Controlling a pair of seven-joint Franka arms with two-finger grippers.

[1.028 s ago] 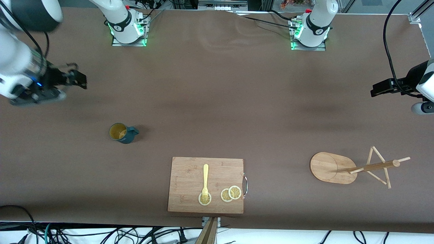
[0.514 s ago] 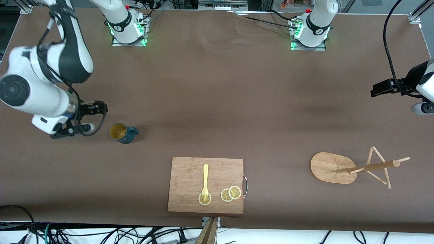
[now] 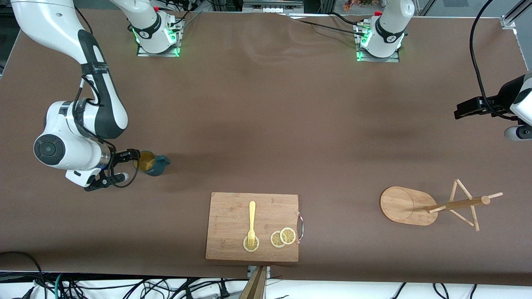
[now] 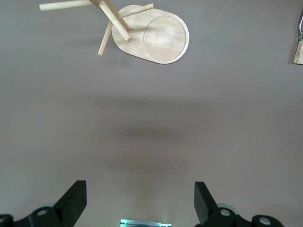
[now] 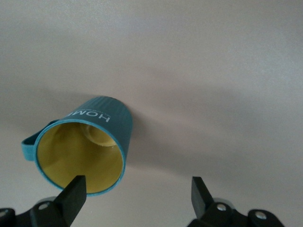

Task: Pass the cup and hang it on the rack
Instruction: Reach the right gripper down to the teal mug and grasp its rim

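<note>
The teal-blue cup [image 3: 153, 163] with a yellow inside stands on the brown table toward the right arm's end, its handle pointing away from the right gripper. My right gripper [image 3: 126, 166] is low beside the cup, open and empty. In the right wrist view the cup [image 5: 90, 142] sits by one fingertip [image 5: 73, 194], not centred between the jaws of the gripper [image 5: 136, 196]. The wooden rack [image 3: 409, 205] stands toward the left arm's end and shows in the left wrist view [image 4: 156, 40]. My left gripper [image 3: 461, 110] waits above the table edge, open and empty [image 4: 140, 201].
A bamboo cutting board [image 3: 232, 216] lies near the front edge, holding a yellow fork [image 3: 252, 220] and lemon slices [image 3: 283, 237]. Its corner shows in the left wrist view [image 4: 298, 52]. Cables run along the front edge.
My right arm has swung down from the table's end to the cup, bringing its open gripper right beside it. The cup and the left arm have not moved.
</note>
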